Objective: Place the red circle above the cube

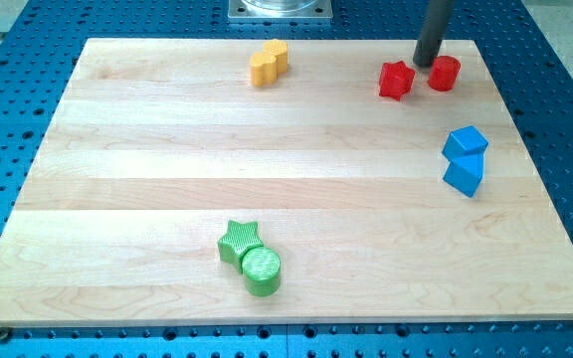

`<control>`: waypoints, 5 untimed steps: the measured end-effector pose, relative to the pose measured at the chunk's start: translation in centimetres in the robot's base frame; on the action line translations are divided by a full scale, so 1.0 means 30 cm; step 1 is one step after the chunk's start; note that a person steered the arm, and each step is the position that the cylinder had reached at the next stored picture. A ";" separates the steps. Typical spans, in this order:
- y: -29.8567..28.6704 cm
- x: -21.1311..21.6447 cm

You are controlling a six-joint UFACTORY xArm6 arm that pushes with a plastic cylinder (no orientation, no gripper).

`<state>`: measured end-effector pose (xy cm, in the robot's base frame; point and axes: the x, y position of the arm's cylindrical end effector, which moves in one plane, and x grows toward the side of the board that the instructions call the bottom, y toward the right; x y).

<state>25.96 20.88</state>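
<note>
The red circle [445, 73] lies near the view's top right on the wooden board. My tip [427, 65] stands just left of it, between it and a red star-like block [396, 80], touching or nearly touching the circle. The blue cube [465, 142] lies lower at the right, with a second blue block [464, 174] of triangular look right below it. The red circle is above the cube in the view and a little to its left.
A yellow block [268, 63] lies at the top centre. A green star [240, 241] and a green circle [262, 270] touch each other at the bottom centre. The board [167, 149] rests on a blue perforated table.
</note>
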 end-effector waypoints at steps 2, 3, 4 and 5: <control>0.063 0.025; 0.174 0.040; 0.022 0.228; -0.018 0.334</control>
<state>35.99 20.36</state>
